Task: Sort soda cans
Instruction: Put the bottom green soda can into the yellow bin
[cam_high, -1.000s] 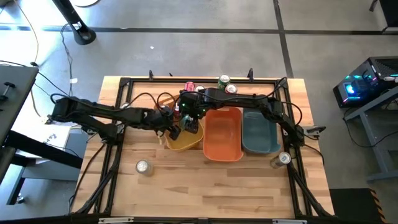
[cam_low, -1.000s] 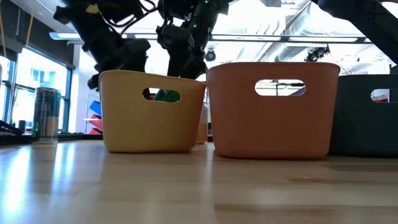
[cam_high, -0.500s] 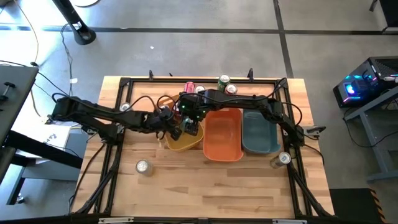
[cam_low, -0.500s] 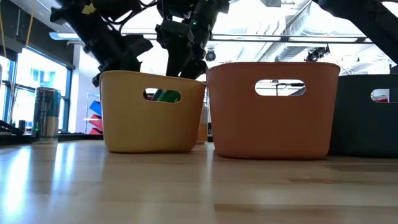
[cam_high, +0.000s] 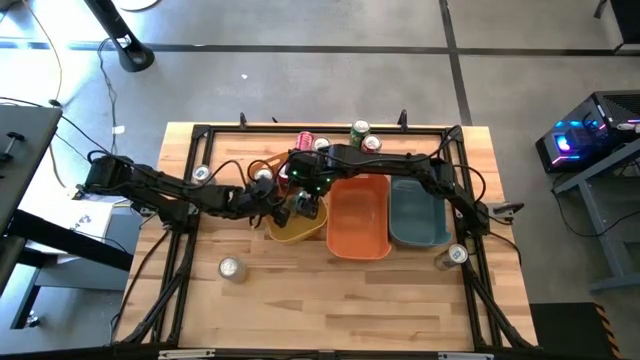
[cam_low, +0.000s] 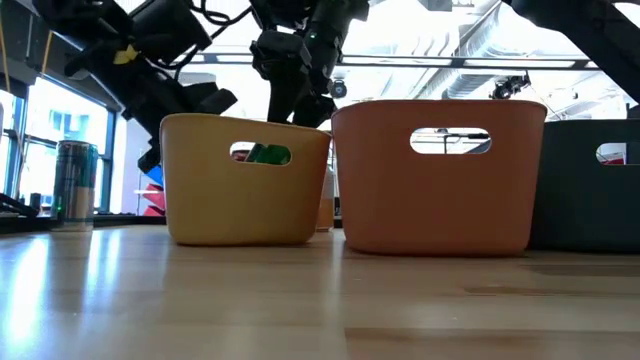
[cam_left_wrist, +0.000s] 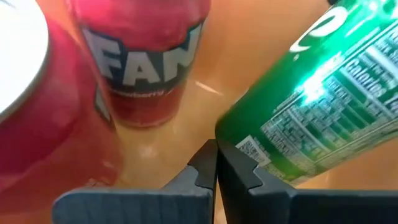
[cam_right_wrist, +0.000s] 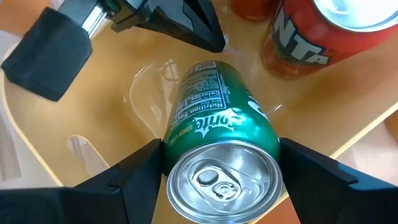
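The green aluminium soda can (cam_right_wrist: 219, 168) sits between the right pincer's (cam_right_wrist: 217, 186) spread fingers, inside the yellow plastic bin (cam_high: 290, 232) at centre frame. The left pincer (cam_left_wrist: 216, 167) has just snapped shut, empty, and drawn back. The bin walls hide the can's footing.

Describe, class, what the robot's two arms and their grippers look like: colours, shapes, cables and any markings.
Both arms are dark, slender and jointed, with black cables looped along them. The left arm carries a small yellow tag, seen in the low view. The left gripper has flat, angular dark-grey fingers with stepped tips. The right gripper has broad, wedge-shaped black fingers. Green lights glow near the right arm's wrist.
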